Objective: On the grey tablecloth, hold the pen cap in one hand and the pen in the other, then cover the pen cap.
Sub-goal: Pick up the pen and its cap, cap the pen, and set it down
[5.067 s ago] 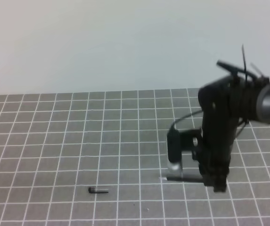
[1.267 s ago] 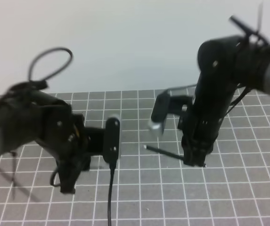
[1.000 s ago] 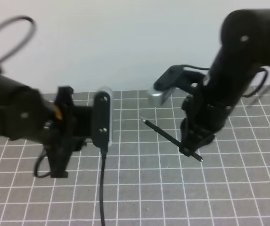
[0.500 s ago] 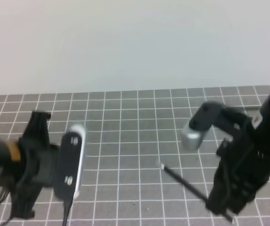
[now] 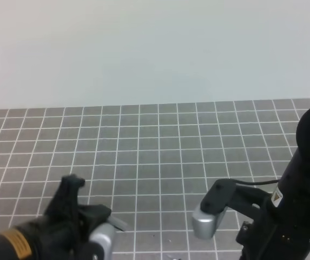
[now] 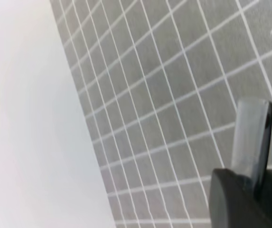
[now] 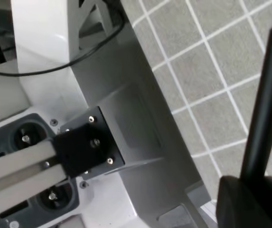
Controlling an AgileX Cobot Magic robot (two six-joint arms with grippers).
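Exterior high, arms: two arms sit low at the near edge of the grey tablecloth [image 5: 160,141], apparently drawn back from its middle; both grippers are visible here.
Exterior high, count: no pen, no pen cap visible on the tabletop.
Left wrist, left gripper [image 6: 249,156]: clenching the cap above the tablecloth.
Left wrist, count: one cap seen.
Right wrist, right gripper [image 7: 249,190]: grasping the pen [image 7: 267,99], probably kept for capping.
Right wrist, count: one pen, slanting over the tablecloth.
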